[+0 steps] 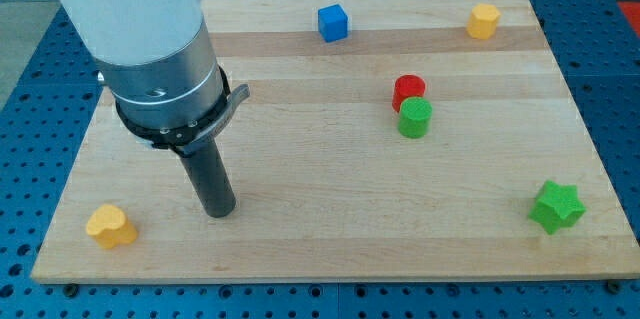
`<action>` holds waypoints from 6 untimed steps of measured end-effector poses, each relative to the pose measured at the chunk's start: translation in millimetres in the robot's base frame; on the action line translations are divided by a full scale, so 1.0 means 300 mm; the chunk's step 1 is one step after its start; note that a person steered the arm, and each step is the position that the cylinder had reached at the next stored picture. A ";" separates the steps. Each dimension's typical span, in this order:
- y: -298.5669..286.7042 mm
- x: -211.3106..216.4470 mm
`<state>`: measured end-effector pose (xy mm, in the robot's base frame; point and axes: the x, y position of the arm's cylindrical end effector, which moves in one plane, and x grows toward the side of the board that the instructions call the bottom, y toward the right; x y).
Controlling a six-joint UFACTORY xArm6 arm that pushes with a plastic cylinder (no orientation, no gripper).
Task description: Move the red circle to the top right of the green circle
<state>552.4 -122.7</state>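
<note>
The red circle (408, 89) stands on the wooden board (320, 249) right of centre, touching the green circle (415, 118), which sits just below it and slightly to the right. My tip (220, 211) rests on the board in the lower left part, far to the left of both circles. It touches no block. The nearest block to the tip is a yellow heart (110, 226) to its left.
A blue cube (333, 22) sits near the top edge at centre. A yellow hexagon-like block (483, 20) sits at the top right. A green star (556, 207) lies at the lower right. The arm's white and grey body (150, 39) covers the upper left.
</note>
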 end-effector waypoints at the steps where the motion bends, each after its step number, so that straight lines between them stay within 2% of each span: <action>1: 0.000 0.000; 2: 0.017 -0.053; 3: 0.115 -0.299; 5: 0.126 -0.312; 6: 0.285 -0.458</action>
<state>415.1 -37.0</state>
